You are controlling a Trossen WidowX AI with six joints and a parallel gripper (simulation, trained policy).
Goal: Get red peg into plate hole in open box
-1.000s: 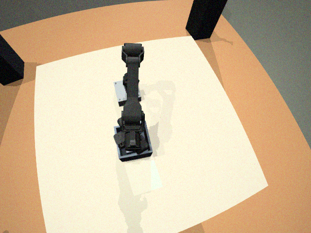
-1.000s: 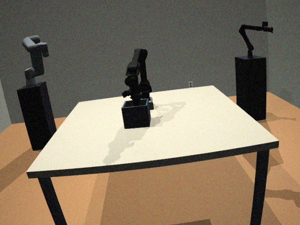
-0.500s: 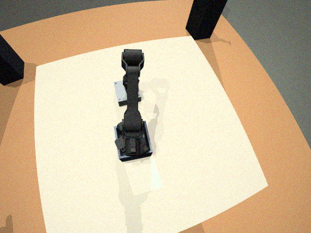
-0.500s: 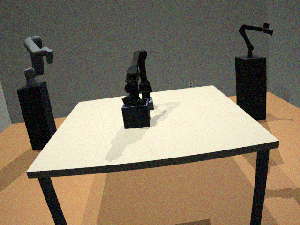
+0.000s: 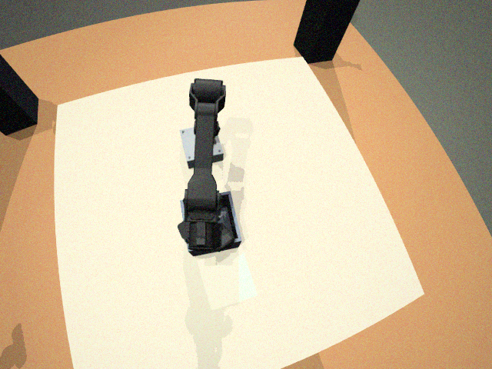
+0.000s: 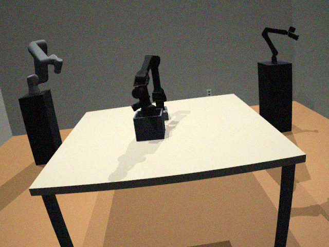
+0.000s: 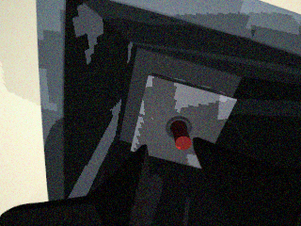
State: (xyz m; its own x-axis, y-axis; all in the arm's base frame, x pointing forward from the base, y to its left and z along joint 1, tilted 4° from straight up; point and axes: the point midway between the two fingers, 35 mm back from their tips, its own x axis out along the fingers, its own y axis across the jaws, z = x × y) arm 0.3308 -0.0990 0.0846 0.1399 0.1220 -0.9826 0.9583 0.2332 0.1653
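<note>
The red peg stands in the hole of the grey plate at the bottom of the open box. Only its short upper part and round top show above the hole's rim. My gripper is down inside the box and open. Its two dark fingertips stand on either side of the peg's top with gaps between. In the top and exterior views the arm's wrist reaches into the box and hides the peg and the fingers.
The box stands on the white table, just in front of the arm's base plate. Black pedestals carrying other arms stand off the table at the left and right.
</note>
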